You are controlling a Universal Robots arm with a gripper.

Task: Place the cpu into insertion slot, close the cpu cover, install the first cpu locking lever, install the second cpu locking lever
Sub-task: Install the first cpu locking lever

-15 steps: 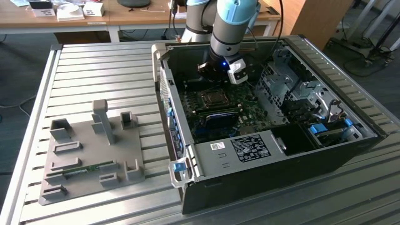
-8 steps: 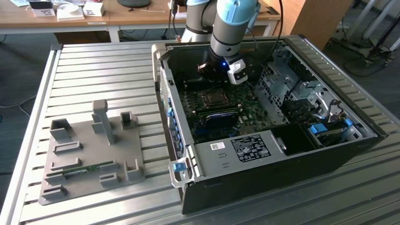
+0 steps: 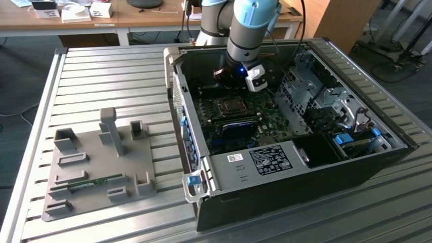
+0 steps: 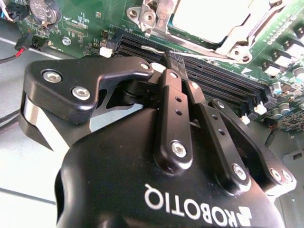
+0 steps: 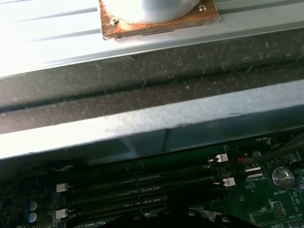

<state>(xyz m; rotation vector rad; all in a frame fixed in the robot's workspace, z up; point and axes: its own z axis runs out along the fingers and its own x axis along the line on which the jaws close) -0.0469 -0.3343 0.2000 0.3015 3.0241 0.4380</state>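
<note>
- Slatted metal table (image 3: pixel 101 66): a grey fixture plate (image 3: pixel 94 167) sits by the near edge, toward the corner on the exterior view's left. A memory stick (image 3: pixel 88 183) lies flat in one of its holders.
- Open computer case (image 3: pixel 284 192): lies on its side on the exterior view's right part of the table, reaching from near its near edge to the far edge, with the interior facing up.
- Green motherboard (image 3: pixel 270 121): lines the floor of the case. Long black memory slots (image 4: pixel 228 80) run just beside the socket area.
- Insertion slot (image 3: pixel 229 106): sits mid-board, on the far side of the memory slots as the exterior view shows it.
- Cpu (image 4: pixel 209 19): seated in the insertion slot, pale metal top facing up.
- Cpu cover (image 4: pixel 237 40): its silvery frame lies around the cpu top. Position of the locking levers cannot be made out.
- Gripper (image 4: pixel 172 59): fingers (image 4: pixel 173 109) drawn narrow, tips together, nothing seen between them. The tips hang over the memory slots, just beside the socket and apart from the cpu.
- A coin cell (image 4: pixel 43 8) sits on the board, well apart from the socket.
- Arm (image 3: pixel 253 25): comes down into the case from above its far wall.
- Wooden desk (image 3: pixel 101 20): stands beyond the table's far edge, with small white items on it.
</note>
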